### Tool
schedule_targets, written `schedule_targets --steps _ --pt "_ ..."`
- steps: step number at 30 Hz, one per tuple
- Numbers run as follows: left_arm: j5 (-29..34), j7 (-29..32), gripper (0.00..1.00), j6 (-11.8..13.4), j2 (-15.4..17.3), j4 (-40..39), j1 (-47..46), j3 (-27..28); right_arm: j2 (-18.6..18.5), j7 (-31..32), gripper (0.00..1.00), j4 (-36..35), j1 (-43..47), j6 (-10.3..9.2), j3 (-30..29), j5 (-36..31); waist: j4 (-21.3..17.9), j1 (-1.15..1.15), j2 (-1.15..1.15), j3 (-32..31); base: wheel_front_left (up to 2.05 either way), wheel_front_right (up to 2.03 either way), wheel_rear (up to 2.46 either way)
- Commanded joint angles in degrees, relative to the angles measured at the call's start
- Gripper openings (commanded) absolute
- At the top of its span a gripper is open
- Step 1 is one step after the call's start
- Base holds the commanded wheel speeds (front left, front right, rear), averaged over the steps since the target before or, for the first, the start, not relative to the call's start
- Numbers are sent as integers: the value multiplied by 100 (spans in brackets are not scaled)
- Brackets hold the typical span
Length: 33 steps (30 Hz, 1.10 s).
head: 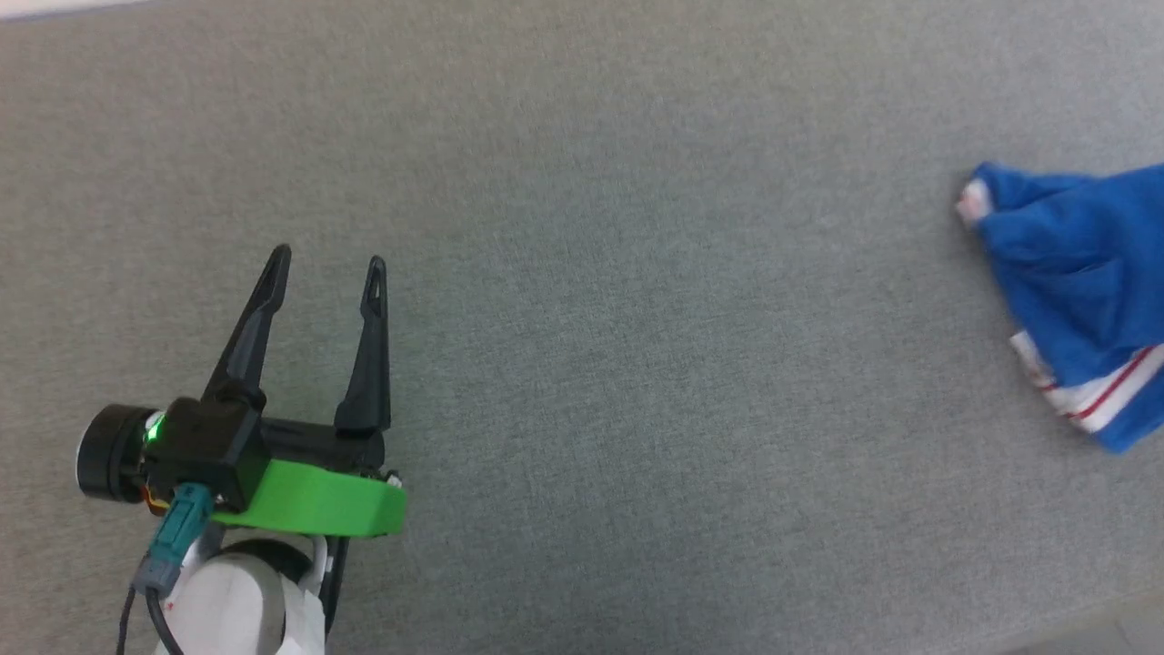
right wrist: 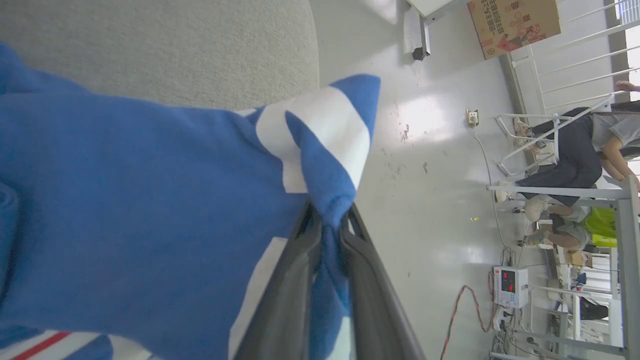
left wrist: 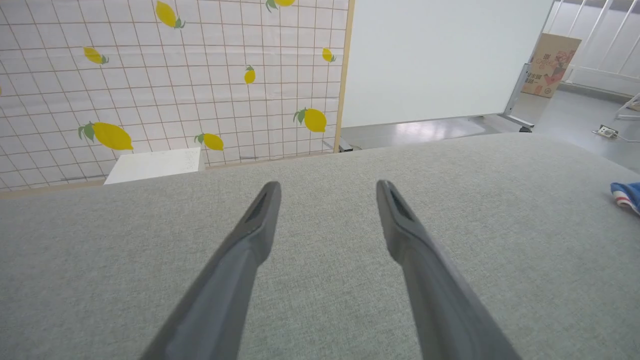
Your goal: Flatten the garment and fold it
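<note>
The garment (head: 1078,282), a royal-blue T-shirt with white and red trim, lies bunched at the right edge of the grey table in the head view. A small corner of the garment (left wrist: 626,195) shows at the far right of the left wrist view. In the right wrist view my right gripper (right wrist: 330,212) is shut on a pinched fold of the garment (right wrist: 150,200), whose blue and white cloth stretches away to the left. My left gripper (head: 327,264) stands open over bare table at the lower left, far from the cloth, with nothing between its fingers (left wrist: 260,220).
The grey fabric table (head: 582,273) spreads wide between my left gripper and the shirt. Beyond its far edge stand a lemon-patterned screen (left wrist: 170,80) and a white board (left wrist: 440,55). A person (right wrist: 575,165) sits among equipment on the floor past the table's side edge.
</note>
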Motion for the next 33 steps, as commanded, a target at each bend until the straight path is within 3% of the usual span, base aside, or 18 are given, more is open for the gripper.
schedule_targets --steps 1,7,16,17,19,20,33 --pt "69 40 100 -14 66 -65 -144 -17 -70 -99 0 116 -133 -11 -84 -72 -81 -1 -1 463 0 0 0" --pt "202 216 100 -32 175 -277 -334 -85 -403 -462 0 597 -381 -11 -207 -413 -11 -1 -1 896 0 0 0" --pt "304 295 100 -35 205 -419 -513 -220 -314 -957 0 1583 -758 -11 -422 -701 179 -1 -1 1156 0 0 0" --pt "321 297 100 -24 210 -430 -524 -223 -280 -979 19 1684 -797 -11 -453 -717 191 -1 -1 1174 0 0 0" --pt "340 288 100 -3 219 -443 -537 -217 -205 -1035 95 1896 -891 -11 -510 -795 205 -1 -1 1205 0 0 0" --pt "345 280 100 6 226 -442 -537 -213 -169 -1084 100 1992 -939 -11 -522 -846 210 -1 -1 1215 0 0 0" --pt "182 -24 100 160 107 -164 -479 -142 77 -1693 100 3040 -1410 -11 -516 -1035 262 -1 -1 913 0 0 0"
